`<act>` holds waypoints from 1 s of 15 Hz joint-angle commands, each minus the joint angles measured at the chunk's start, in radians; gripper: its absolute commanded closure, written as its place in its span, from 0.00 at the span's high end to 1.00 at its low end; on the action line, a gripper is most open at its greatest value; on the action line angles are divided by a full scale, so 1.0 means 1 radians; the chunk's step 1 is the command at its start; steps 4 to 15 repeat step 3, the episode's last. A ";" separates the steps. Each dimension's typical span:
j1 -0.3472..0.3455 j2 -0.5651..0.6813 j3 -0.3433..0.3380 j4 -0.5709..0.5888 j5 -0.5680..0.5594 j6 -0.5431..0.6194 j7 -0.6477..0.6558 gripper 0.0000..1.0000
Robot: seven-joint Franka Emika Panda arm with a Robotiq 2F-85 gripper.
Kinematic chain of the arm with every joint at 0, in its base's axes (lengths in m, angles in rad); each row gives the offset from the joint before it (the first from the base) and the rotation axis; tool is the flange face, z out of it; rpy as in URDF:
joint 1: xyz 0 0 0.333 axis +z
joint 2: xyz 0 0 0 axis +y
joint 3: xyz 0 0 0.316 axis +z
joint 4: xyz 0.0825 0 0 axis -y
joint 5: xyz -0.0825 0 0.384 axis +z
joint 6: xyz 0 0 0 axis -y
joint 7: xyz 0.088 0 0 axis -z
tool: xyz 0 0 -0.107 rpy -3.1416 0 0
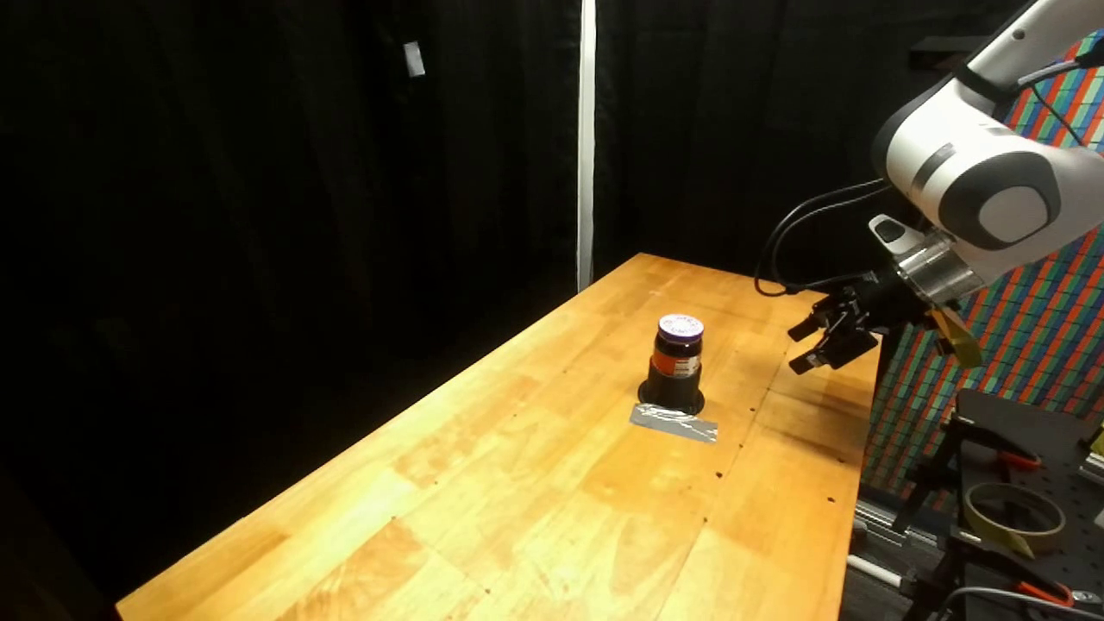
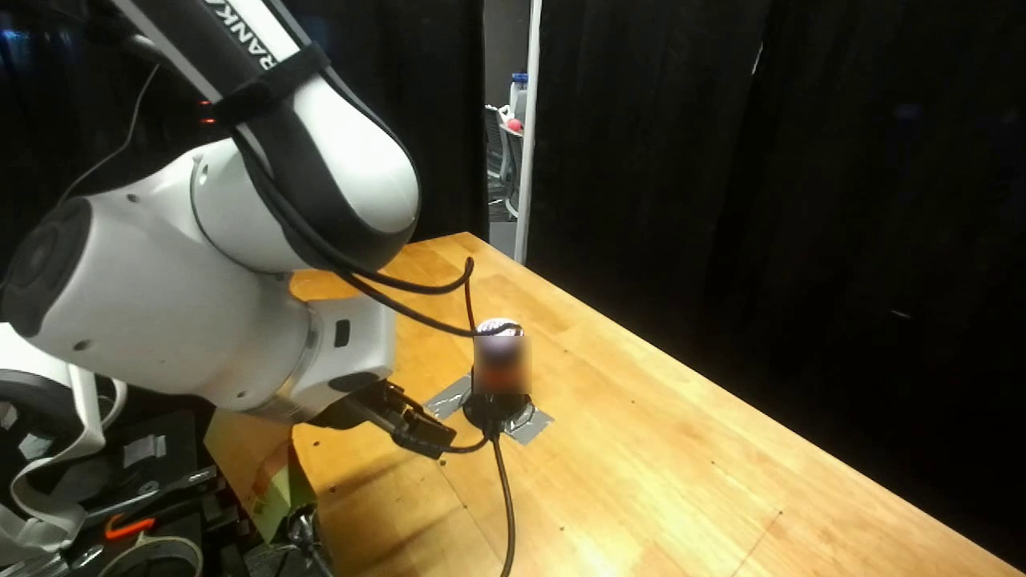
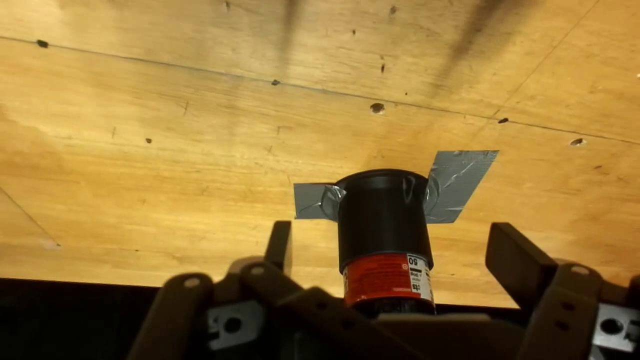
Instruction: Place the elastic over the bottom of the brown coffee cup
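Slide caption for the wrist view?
Open claw facing a red-labelled container in a black holder taped to the wooden table.

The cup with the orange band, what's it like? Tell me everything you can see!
The cup is a dark cylinder with an orange label bearing a white printed panel, and a pale, purple-edged top with markings. It stands upright on the wooden table. Its plastic-looking black lower part flares at the bottom; I can't tell if it's a separate piece. Grey tape joins it to the table on two sides. The open gripper isn't touching the cup.
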 commanded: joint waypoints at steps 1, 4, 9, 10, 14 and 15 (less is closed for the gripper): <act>0.006 0.000 0.000 0.003 0.000 0.007 0.000 1.00; 0.006 0.001 -0.001 0.004 0.000 0.010 0.000 1.00; 0.006 0.001 -0.001 0.004 0.000 0.010 0.000 1.00; 0.006 0.001 -0.001 0.004 0.000 0.010 0.000 1.00; 0.006 0.001 -0.001 0.004 0.000 0.010 0.000 1.00; 0.006 0.001 -0.001 0.004 0.000 0.010 0.000 1.00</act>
